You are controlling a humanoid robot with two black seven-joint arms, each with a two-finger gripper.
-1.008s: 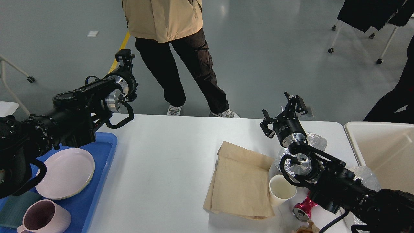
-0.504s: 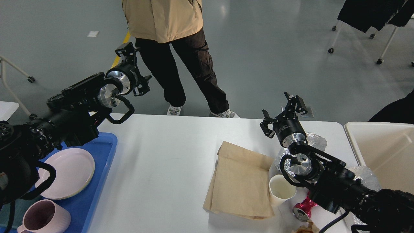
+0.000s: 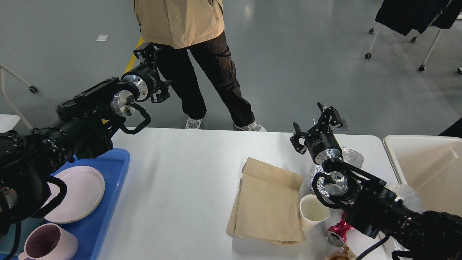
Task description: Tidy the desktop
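The desktop [image 3: 180,180] is a wide white tabletop. On its right part lie a flat brown paper bag [image 3: 269,202], a white cup [image 3: 313,211], a crushed pink can [image 3: 337,233] and crumpled foil [image 3: 352,157]. My left gripper [image 3: 156,70] is open and empty, raised above and beyond the table's far left edge. My right gripper [image 3: 313,125] is open and empty, held above the far edge of the table over the foil. Part of the foil and can are hidden by my right arm.
A blue tray [image 3: 112,180] at the left holds a pink plate [image 3: 77,193] and a pink mug [image 3: 47,243]. A cream bin [image 3: 426,169] stands at the right. Clear plastic wrap [image 3: 408,195] lies by it. A person [image 3: 202,72] stands just beyond the table.
My left gripper has risen and swung to the right, past the table's far edge, and its wrist has turned. My right arm has not moved.
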